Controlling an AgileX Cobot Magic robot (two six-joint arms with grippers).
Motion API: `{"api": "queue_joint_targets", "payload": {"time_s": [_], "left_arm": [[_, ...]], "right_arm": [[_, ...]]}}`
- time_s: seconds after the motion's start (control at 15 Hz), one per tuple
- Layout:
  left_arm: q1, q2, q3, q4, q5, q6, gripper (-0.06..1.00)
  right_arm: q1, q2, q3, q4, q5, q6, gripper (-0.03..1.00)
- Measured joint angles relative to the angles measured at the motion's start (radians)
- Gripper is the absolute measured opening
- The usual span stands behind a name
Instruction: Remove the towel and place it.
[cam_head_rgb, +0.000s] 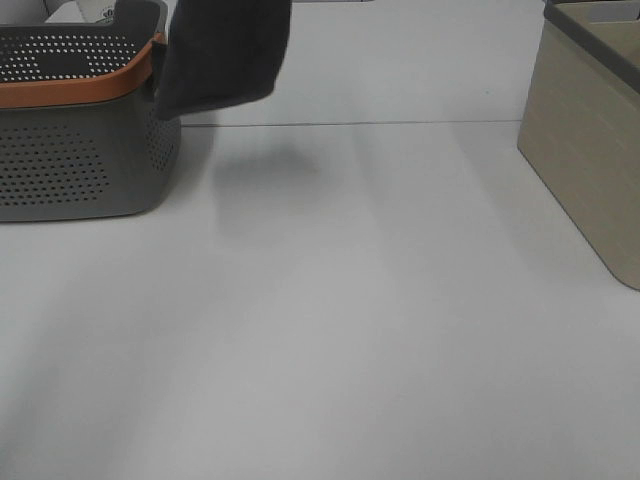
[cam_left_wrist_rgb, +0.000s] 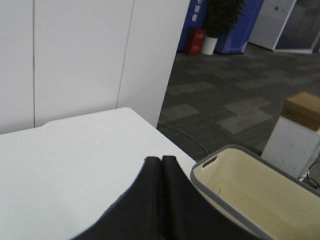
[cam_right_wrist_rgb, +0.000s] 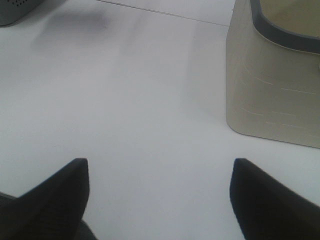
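The towel (cam_head_rgb: 222, 55) hangs above the table (cam_head_rgb: 330, 330), just beside the grey basket (cam_head_rgb: 80, 150); the left pincer (cam_left_wrist_rgb: 161, 161) is pressed closed, apparently on the cloth; the right pincer (cam_right_wrist_rgb: 159, 165) gapes wide, empty. The grip should hold firm and carry high; if the beige bin (cam_head_rgb: 590, 130) is the goal, the hanging hem must clear its rim before release.

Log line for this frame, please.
towel hanging beside basket | left gripper shut on towel | right gripper open, empty

Dark charcoal towel (cam_head_rgb: 225, 55), hanging limp in air (top cropped), beside basket (cam_head_rgb: 90, 160)

towel (cam_head_rgb: 225, 55) top cropped, beige bin (cam_head_rgb: 590, 140) partly cropped
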Motion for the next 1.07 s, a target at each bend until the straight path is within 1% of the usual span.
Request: {"api": "queue_joint_targets", "payload": {"time_s": [0.13, 0.2, 0.33, 0.4, 0.53, 0.6, 0.67, 0.73, 0.8, 0.87, 1.0, 1.07], "left_arm": [[0.0, 0.015, 0.0, -0.024, 0.091, 0.04, 0.0], [0.0, 0.021, 0.0, -0.035, 0.109, 0.046, 0.0], [-0.007, 0.051, 0.0, -0.097, 0.144, 0.068, 0.0], [-0.034, 0.078, 0.0, -0.12, 0.167, 0.115, 0.0], [-0.05, 0.098, 0.0, -0.127, 0.219, 0.159, 0.0], [-0.056, 0.113, 0.0, -0.145, 0.234, 0.172, 0.0], [-0.06, 0.132, 0.0, -0.191, 0.238, 0.184, 0.0], [-0.062, 0.144, 0.0, -0.225, 0.238, 0.196, 0.0], [-0.07, 0.164, 0.0, -0.286, 0.238, 0.23, 0.0], [-0.08, 0.18, 0.0, -0.325, 0.239, 0.269, 0.0], [-0.098, 0.185, 0.0, -0.335, 0.233, 0.314, 0.0], [-0.102, 0.185, 0.0, -0.336, 0.231, 0.322, 0.0]], "right_arm": [[0.0, 0.0, 0.0, 0.001, -0.004, 0.0, 0.76], [0.0, 0.0, -0.001, 0.002, -0.006, 0.0, 0.76], [0.0, 0.005, -0.009, 0.025, -0.028, 0.0, 0.76], [0.0, 0.041, -0.011, 0.031, -0.032, -0.001, 0.76], [0.0, 0.077, -0.011, 0.06, -0.061, -0.001, 0.76], [0.0, 0.096, -0.011, 0.08, -0.095, -0.001, 0.76], [0.0, 0.115, -0.011, 0.094, -0.13, -0.001, 0.76], [0.0, 0.124, -0.014, 0.101, -0.142, -0.001, 0.76], [0.0, 0.147, -0.019, 0.107, -0.175, -0.001, 0.76], [0.0, 0.169, -0.02, 0.108, -0.208, -0.001, 0.76], [0.0, 0.211, -0.02, 0.115, -0.25, -0.001, 0.76], [0.0, 0.229, -0.02, 0.125, -0.288, -0.001, 0.76]]}}
